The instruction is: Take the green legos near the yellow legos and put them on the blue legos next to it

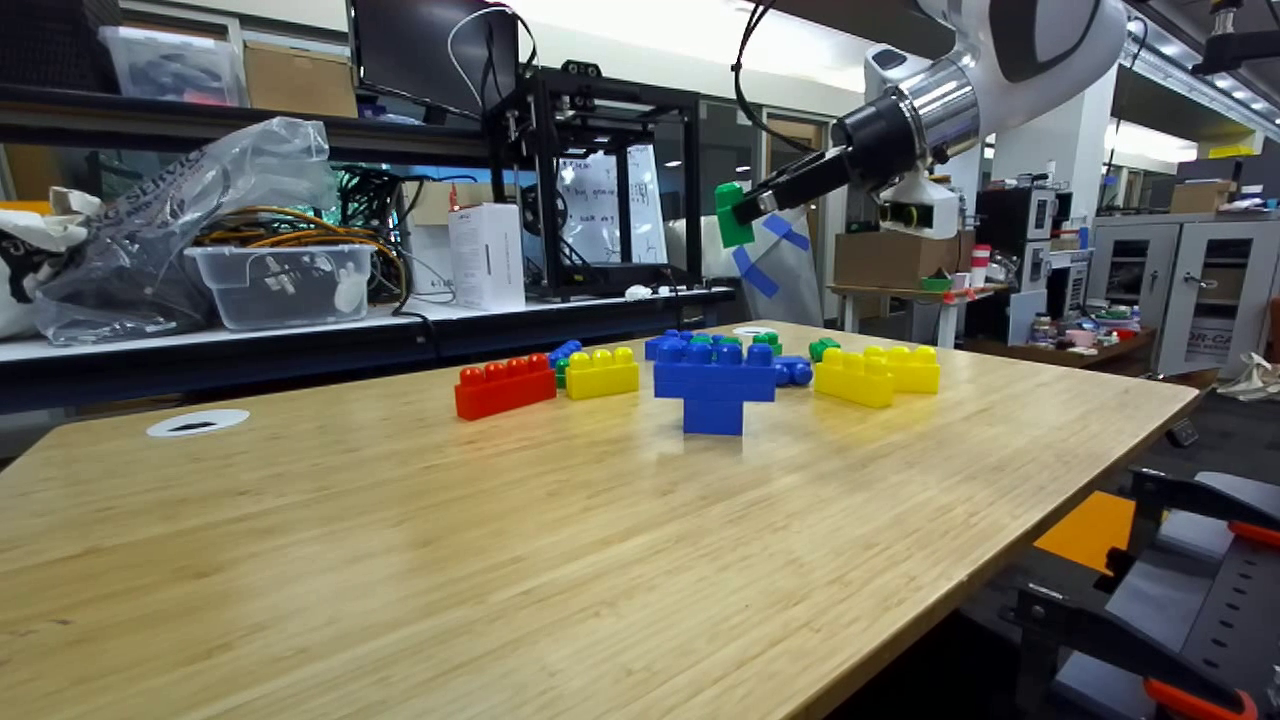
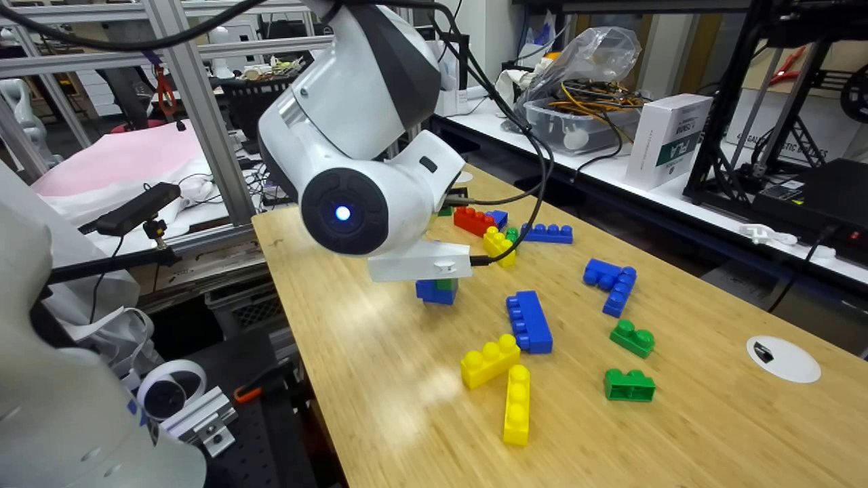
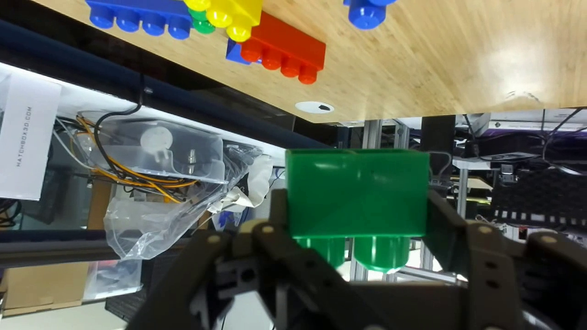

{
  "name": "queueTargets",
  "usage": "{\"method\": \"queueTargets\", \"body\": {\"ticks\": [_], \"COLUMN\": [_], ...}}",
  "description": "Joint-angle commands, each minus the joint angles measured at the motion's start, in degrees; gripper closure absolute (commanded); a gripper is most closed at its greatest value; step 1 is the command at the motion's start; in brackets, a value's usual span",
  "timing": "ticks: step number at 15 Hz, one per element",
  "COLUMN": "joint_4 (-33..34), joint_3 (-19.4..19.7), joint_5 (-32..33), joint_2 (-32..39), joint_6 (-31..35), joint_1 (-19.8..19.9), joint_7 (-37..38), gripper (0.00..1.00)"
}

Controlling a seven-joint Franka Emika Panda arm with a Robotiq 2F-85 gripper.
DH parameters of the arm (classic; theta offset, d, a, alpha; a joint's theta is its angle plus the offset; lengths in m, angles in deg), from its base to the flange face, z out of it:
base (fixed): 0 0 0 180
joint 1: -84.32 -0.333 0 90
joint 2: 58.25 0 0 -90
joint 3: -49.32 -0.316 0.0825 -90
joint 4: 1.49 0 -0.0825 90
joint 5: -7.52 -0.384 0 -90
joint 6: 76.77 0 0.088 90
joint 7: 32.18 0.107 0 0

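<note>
My gripper is shut on a green brick and holds it high above the table. The held brick fills the space between the fingers in the wrist view. A bit of it shows past the wrist in an exterior view. The blue legos stand as a stack on the table, lower than the gripper. They are partly hidden behind the wrist in an exterior view, with a small green patch against them. The yellow legos, two bricks, lie right of the stack, also seen in an exterior view.
A red brick and a shorter yellow brick stand left of the blue stack. Loose blue bricks and two green bricks lie near the yellow pair. A shelf with a plastic bin and a 3D printer borders the table.
</note>
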Motion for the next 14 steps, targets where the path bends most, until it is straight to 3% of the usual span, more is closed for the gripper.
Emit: {"method": "queueTargets", "body": {"ticks": [1, 14], "joint_4": [1.3, 5.4], "joint_3": [-0.1, 0.2], "joint_5": [-0.1, -2.1], "joint_2": [4.0, 13.1], "joint_6": [-3.0, -4.8], "joint_1": [1.4, 0.7], "joint_7": [-0.3, -0.3], "gripper": [0.55, 0.55]}}
